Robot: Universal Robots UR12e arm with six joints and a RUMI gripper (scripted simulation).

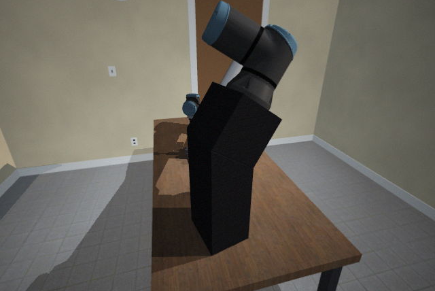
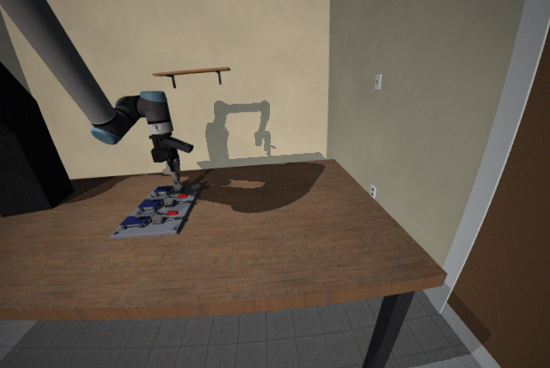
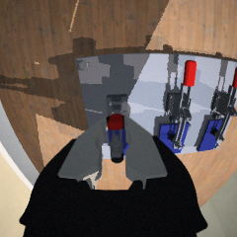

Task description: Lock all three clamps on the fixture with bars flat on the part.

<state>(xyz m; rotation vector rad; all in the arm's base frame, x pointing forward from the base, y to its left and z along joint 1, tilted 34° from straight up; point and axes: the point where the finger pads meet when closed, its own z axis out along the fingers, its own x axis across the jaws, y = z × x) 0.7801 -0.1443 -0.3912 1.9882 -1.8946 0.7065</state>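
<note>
The grey fixture plate (image 2: pixel 153 215) lies on the wooden table and carries three toggle clamps with blue parts and red-tipped handles. My gripper (image 3: pixel 116 117) stands over the far clamp and is shut on its red handle (image 3: pixel 116 121), which points up towards the wrist camera. In the exterior view the gripper (image 2: pixel 176 184) reaches down at the plate's far end. The middle clamp's handle (image 3: pixel 190 72) and the near clamp's handle (image 3: pixel 234 79) lie away from their blue parts (image 3: pixel 173 130); they also show in the exterior view (image 2: pixel 181 195) (image 2: pixel 172 212). The top view does not show the fixture.
The robot's tall black base (image 1: pixel 224 175) stands on the table and blocks the top view of the fixture. The arm (image 2: pixel 53 48) reaches in from the left. A small shelf (image 2: pixel 191 71) hangs on the back wall.
</note>
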